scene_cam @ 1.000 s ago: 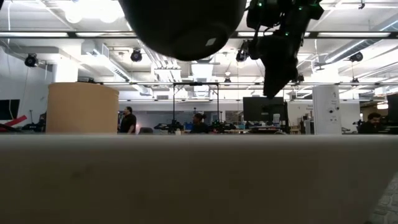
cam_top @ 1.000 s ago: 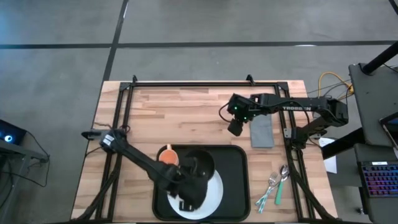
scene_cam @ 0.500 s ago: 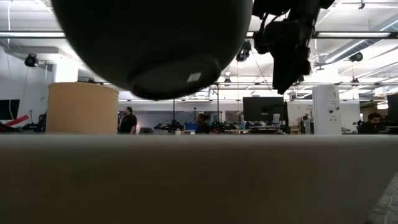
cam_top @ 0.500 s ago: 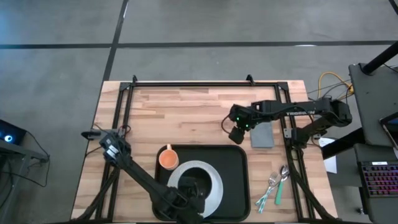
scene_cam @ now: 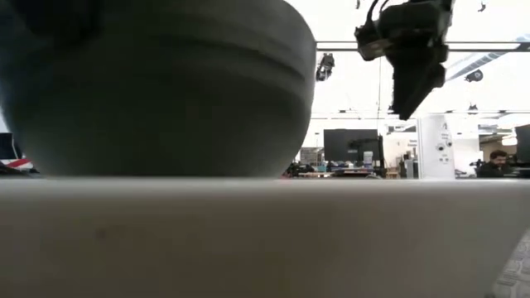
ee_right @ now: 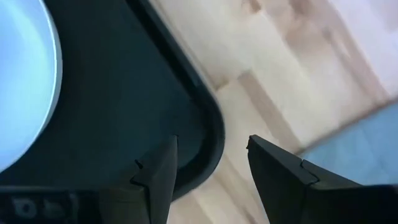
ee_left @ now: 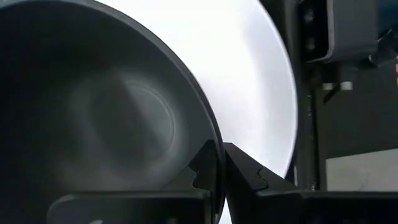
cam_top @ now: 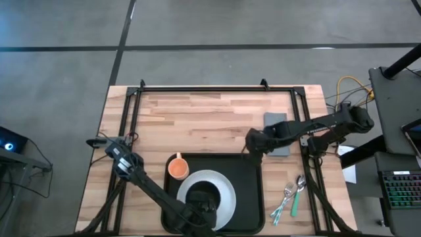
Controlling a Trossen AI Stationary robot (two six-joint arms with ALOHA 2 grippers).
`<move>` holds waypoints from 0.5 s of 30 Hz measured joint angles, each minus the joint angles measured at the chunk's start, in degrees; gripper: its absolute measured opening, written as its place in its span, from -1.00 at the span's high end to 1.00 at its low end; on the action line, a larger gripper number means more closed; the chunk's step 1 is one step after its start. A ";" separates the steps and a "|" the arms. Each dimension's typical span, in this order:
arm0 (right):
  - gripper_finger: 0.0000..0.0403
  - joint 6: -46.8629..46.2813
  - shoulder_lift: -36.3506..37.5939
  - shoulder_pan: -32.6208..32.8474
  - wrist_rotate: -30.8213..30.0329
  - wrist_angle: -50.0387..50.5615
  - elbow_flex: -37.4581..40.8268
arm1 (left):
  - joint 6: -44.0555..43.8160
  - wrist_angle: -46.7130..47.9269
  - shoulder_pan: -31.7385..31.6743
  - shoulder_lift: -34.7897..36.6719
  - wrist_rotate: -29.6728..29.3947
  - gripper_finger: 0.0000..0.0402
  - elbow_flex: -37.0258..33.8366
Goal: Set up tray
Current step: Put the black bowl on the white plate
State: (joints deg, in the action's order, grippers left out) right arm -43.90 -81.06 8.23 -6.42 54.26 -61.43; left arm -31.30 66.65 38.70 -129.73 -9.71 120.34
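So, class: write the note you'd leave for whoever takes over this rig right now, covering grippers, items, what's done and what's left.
Left gripper: shut on the dark bowl, which sits on the white plate.
Right gripper: open, straddling the far right corner of the tray.
Done: plate, bowl and orange cup are on the tray.
Left: grey napkin and cutlery are on the table to the tray's right.

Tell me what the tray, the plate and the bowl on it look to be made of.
The tray: matte black, likely plastic, with a moulded rounded rim and no shine. The plate: glossy white, probably ceramic or melamine; the looks cannot settle which. The bowl: dark grey with a soft sheen, perhaps glazed ceramic or plastic, its rim pinched by the left gripper.
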 joint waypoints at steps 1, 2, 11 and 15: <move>0.09 -0.81 0.00 1.00 -0.04 0.41 0.00 | -0.46 -0.19 -0.16 0.01 0.00 1.00 -0.37; 0.09 -1.60 0.00 1.92 -0.07 0.81 0.00 | -0.74 -0.26 -0.29 0.02 -0.06 1.00 -0.67; 0.09 -9.09 0.00 8.54 -1.31 1.51 0.17 | -0.87 -1.05 -0.25 0.11 0.22 1.00 -1.54; 0.09 -11.17 0.00 10.12 -1.28 1.99 0.17 | -1.92 -1.74 -0.17 0.11 0.45 0.90 -1.54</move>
State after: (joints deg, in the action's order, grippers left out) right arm -55.07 -81.06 18.35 -7.69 56.25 -61.25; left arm -33.22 64.91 38.54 -129.62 -9.26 118.80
